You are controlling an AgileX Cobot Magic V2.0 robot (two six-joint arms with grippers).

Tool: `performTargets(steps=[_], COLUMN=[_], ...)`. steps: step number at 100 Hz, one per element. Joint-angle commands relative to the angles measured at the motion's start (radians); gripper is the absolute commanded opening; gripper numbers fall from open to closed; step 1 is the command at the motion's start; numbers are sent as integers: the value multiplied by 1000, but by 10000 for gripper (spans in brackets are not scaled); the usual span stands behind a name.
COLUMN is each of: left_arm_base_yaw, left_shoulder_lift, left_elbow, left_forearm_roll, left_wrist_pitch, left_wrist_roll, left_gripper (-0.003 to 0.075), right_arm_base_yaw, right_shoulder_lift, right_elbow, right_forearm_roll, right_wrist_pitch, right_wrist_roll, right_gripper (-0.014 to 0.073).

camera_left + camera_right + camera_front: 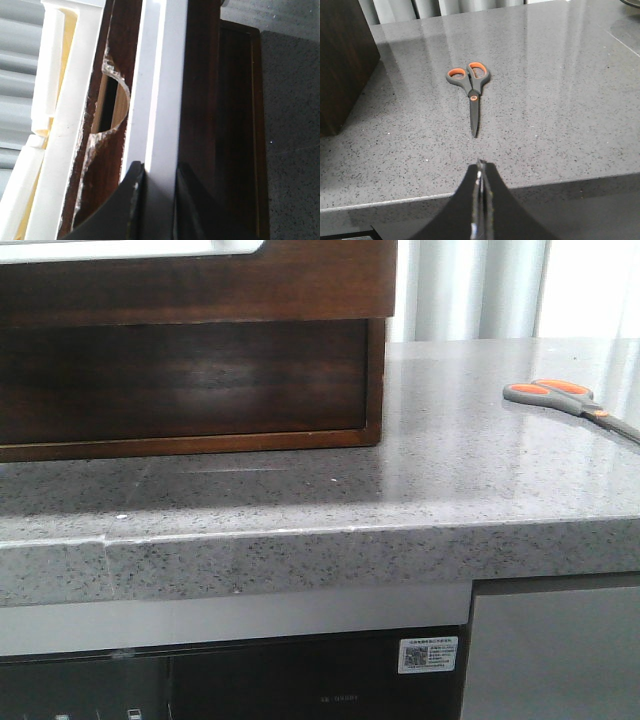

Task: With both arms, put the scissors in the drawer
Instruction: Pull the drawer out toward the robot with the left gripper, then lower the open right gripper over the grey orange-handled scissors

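The scissors (570, 400) lie flat on the grey stone counter at the far right, grey handles lined orange, blades pointing right. In the right wrist view the scissors (471, 90) lie just beyond my right gripper (480, 167), blade tips toward it; that gripper is shut and empty, hovering at the counter's front edge. The dark brown drawer (200, 285) sits at the top of the cabinet. In the left wrist view my left gripper (157, 172) is closed on the white strip along the drawer's front (107, 165), beside the semicircular notch (114, 102). Neither arm shows in the front view.
The wooden cabinet frame (375, 380) stands at the back left with a dark cavity (190, 375) below the drawer; its side shows in the right wrist view (342, 60). Cream plastic parts (60, 100) lie behind the drawer front. The counter's front edge (350, 540) runs across.
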Motion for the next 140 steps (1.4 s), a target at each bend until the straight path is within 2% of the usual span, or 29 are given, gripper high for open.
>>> performTargets(steps=[1,9,31,40,65,78,96,103,115,122,140], left_arm_base_yaw=[-5,-5,-5,-5,-28,-33,-33,-33,-33,-33,-33], left_shoulder_lift=[-12,-12,-12,-12,-12,-38,-127,-170,-249,-293,-382], left_elbow=[-21,-21,-21,-21,9,11,11,11,11,11,9], left_forearm_roll=[-67,-67,-67,-58,-48,-163,-307,-325,-387,-439,-567], left_wrist_pitch=[-63,-63,-89,-132,-254,-298,-293,-274,-243,-218,-127], left_wrist_roll=[-50,-51,-60,-98,-133,-133,-158,-158,-158,-161,-176], left_gripper=[-15,22,290,339,337,337,337,337,337,337,337], right_arm_base_yaw=[0,0,0,0,0,18,31,31,31,31,31], right_shoulder_lift=[19,19,19,19,19,23,104,160,278,353,566], right_elbow=[-35,-35,-35,-35,-35,-39,-76,-96,-137,-172,-315], right_forearm_roll=[-4,-4,-4,-4,2,2,2,2,-5,-15,-29], right_wrist_pitch=[-73,-73,-73,-73,-62,-47,-29,-36,-63,-76,-79], right_wrist_roll=[-4,-4,-4,-4,-4,-8,-21,-30,-40,-42,-49], right_gripper=[-66,-66,-66,-66,-66,-66,-50,15,230,316,330])
